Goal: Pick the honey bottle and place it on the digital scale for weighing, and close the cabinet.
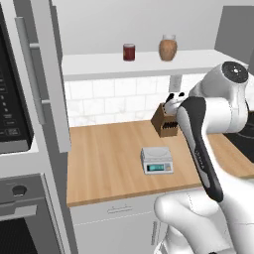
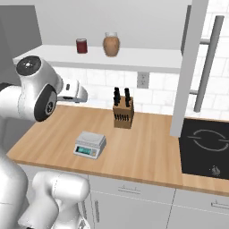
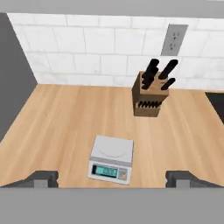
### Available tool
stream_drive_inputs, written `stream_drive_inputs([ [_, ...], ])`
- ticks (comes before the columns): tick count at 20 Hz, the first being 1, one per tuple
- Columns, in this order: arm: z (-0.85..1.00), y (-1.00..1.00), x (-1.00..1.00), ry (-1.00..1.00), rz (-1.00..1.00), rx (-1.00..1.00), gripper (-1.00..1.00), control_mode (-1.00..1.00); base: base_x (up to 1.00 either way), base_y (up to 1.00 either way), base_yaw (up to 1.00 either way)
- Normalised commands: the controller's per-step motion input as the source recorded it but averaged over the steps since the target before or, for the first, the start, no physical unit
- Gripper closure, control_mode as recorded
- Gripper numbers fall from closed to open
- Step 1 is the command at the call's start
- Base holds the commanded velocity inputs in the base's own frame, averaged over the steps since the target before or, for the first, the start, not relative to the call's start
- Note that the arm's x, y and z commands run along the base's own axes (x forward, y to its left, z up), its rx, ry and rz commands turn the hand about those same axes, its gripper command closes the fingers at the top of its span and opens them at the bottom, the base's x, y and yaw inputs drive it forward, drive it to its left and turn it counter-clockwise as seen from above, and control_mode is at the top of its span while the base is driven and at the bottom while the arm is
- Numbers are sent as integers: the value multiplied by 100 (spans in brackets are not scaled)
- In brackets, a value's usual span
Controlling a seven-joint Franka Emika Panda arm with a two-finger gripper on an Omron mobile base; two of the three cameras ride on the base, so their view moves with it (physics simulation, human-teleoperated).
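1. the honey bottle [image 1: 168, 48] stands upright on the open cabinet's white shelf [image 1: 99, 65], at about 3 o'clock of the red jar [image 1: 129, 52] and apart from it; nothing touches it, so the pick looks not yet begun.
2. the scale [image 3: 111, 159] sits bare on the counter [image 3: 57, 127], display toward the robot, with the knife block [image 3: 151, 94] well apart at about 1 o'clock behind it; its plate is free to take the bottle.
3. the gripper [image 3: 112, 178] hangs above the counter looking down at the scale. its jaws are spread wide apart, grasping nothing.
4. both doors [image 2: 190, 67] stand swung out, so the shelf is reachable and the closing is left to do.
5. hard to see: the doors are cut off at the top edges, the arm covers part of the knife block from the left, and the scale's digits are too small to read.
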Motion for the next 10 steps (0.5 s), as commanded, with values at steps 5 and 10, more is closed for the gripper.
stream_drive_inputs([
  [5,96,0,-41,-48,0,0,-100,-100,0,0,0],
  [10,94,-6,-32,-38,0,0,-100,-100,0,0,0],
])
